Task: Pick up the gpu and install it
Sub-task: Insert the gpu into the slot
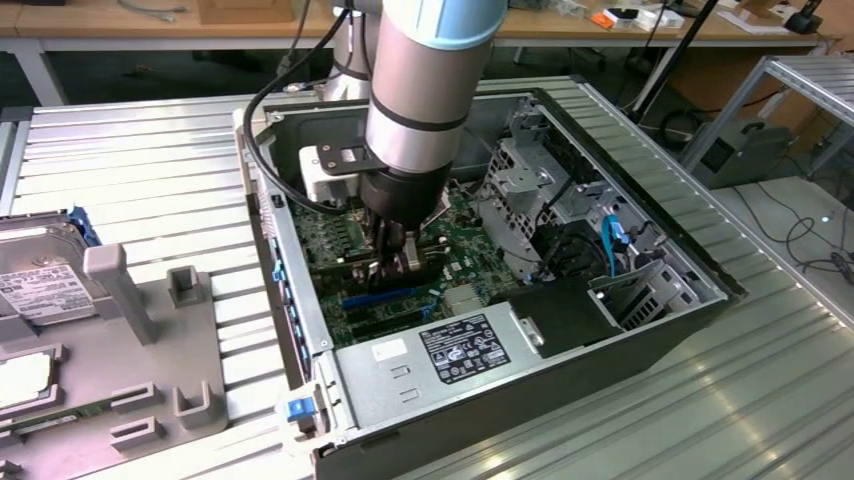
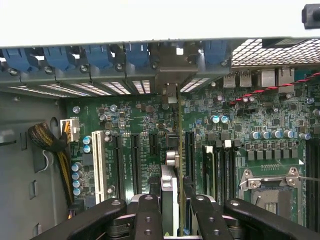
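Note:
The gpu (image 2: 178, 150) is seen edge-on in the wrist view, a thin card standing upright over the green motherboard (image 2: 125, 120). It runs from my fingers to its silver bracket (image 2: 170, 70) at the case's rear slot wall. My gripper (image 2: 175, 220) is shut on the card, with one black finger (image 2: 148, 220) on each face. In the exterior view the gripper (image 1: 398, 262) reaches down into the open computer case (image 1: 641, 330), just above the expansion slots (image 1: 380, 297).
Beside the card are a white slot (image 2: 98, 165), black slots, memory sticks (image 2: 210, 170) and the CPU socket (image 2: 272, 187). A power supply (image 1: 447, 350) and drive cage (image 1: 534, 180) crowd the case. On the exterior view's left, a grey fixture (image 1: 147, 300) holds a hard drive (image 1: 34, 275).

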Available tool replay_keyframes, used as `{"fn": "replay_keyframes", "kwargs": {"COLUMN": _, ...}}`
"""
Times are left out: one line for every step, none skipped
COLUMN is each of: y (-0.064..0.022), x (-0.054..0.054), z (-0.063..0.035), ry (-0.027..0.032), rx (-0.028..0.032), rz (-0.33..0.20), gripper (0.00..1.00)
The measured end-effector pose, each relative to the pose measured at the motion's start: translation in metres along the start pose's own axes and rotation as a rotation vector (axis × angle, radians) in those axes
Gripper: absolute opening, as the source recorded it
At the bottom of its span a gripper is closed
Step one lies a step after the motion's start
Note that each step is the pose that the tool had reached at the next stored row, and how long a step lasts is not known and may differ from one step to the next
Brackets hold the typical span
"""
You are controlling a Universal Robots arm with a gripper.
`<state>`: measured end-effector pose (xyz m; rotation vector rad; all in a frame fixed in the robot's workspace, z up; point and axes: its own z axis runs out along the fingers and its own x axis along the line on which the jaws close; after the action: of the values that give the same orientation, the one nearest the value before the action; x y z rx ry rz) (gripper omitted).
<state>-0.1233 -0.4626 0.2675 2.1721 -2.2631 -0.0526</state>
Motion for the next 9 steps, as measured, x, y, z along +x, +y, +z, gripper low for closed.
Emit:
{"fn": "replay_keyframes", "kwargs": {"y": 0.0000, "x": 0.0000, "z": 0.0004, "ry": -0.0001, "rx": 0.0001, "rz": 0.000, "gripper": 0.27}}
{"fn": "replay_keyframes", "kwargs": {"y": 0.0000, "x": 0.0000, "z": 0.0008, "ry": -0.0002, "rx": 0.0001, "rz": 0.000, "gripper": 0.27}}
{"fn": "replay_keyframes", "kwargs": {"y": 0.0000, "x": 0.0000, "z": 0.0012, "ry": -0.0002, "rx": 0.0001, "rz": 0.000, "gripper": 0.27}}
{"fn": "replay_keyframes", "kwargs": {"y": 0.0000, "x": 0.0000, "z": 0.0016, "ry": 0.0000, "rx": 0.0000, "rz": 0.000, "gripper": 0.27}}
{"fn": "replay_keyframes", "kwargs": {"y": 0.0000, "x": 0.0000, "z": 0.0028, "ry": -0.0001, "rx": 0.0000, "rz": 0.000, "gripper": 0.27}}
{"fn": "replay_keyframes", "kwargs": {"y": -0.0001, "x": 0.0001, "z": 0.0038, "ry": 0.0000, "rx": 0.0000, "rz": 0.000, "gripper": 0.27}}
{"fn": "replay_keyframes", "kwargs": {"y": -0.0001, "x": 0.0001, "z": 0.0045, "ry": 0.0000, "rx": 0.0000, "rz": 0.000, "gripper": 0.27}}
{"fn": "replay_keyframes", "kwargs": {"y": -0.0001, "x": 0.0001, "z": 0.0049, "ry": 0.0000, "rx": 0.0000, "rz": 0.000, "gripper": 0.27}}
{"fn": "replay_keyframes", "kwargs": {"y": -0.0001, "x": 0.0001, "z": 0.0052, "ry": 0.0001, "rx": -0.0001, "rz": 0.000, "gripper": 0.27}}
